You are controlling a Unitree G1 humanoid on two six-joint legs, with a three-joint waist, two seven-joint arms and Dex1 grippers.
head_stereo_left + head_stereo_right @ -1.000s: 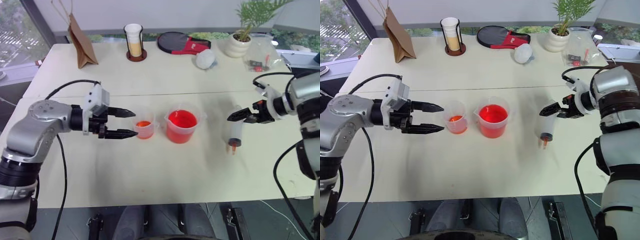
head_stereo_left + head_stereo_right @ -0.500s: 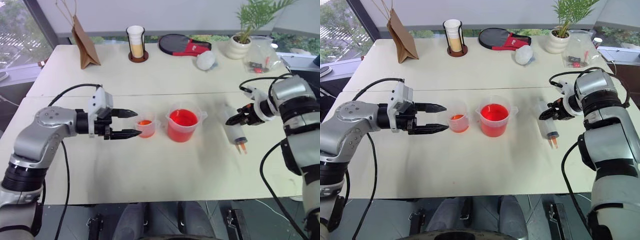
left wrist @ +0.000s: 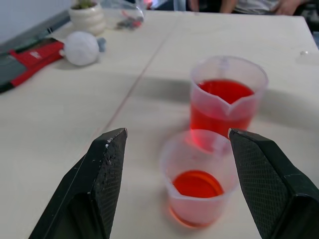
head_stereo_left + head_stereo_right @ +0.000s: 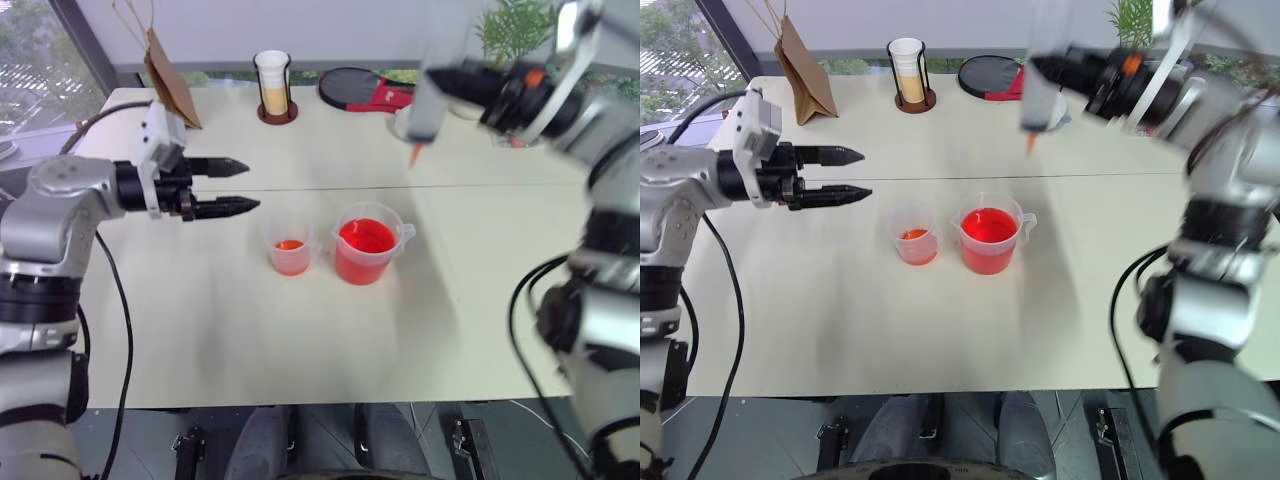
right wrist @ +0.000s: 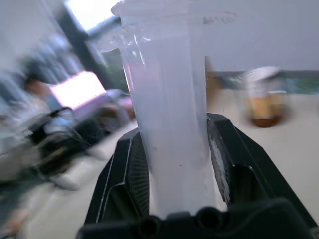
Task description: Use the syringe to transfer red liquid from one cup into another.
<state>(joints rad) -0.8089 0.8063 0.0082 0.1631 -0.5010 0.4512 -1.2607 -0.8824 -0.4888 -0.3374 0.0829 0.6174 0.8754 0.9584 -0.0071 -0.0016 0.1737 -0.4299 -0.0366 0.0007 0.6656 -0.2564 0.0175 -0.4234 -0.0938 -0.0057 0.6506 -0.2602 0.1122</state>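
Pinching the syringe (image 5: 169, 109) by its barrel between both fingers, the right tool (image 4: 480, 85) hangs high over the bench just right of centre, barrel upright, orange-red tip (image 4: 414, 155) down, well above and to the right of the beaker (image 4: 364, 250). Looks light, stiff and smooth: hard plastic, apparently empty, so little weight but a slick round wall that could slide or twist in a two-finger pinch. Best held mid-barrel, as now, clear of the tip and with the plunger end left free for the other tool. Blurred in both head views, so the exact tilt cannot be told.

Left tool (image 4: 222, 185) spread wide and holding nothing, level, fingers pointing right, over the left of the bench and apart from the small cup (image 4: 289, 250). Small cup and beaker side by side at mid-bench, just beside each other; a shallow red layer in the cup, red liquid (image 3: 224, 92) roughly half filling the beaker. Both thin, clear and light, so easy to knock over; a spill is the main risk when the tip goes in.

Compared with a second ago: syringe then lay on the bench at the right, with the right tool's fingers spread at its barrel; now gripped and carried up and leftward. Left tool then close beside the small cup, now higher and drawn back from it. Cups and liquid levels unchanged.
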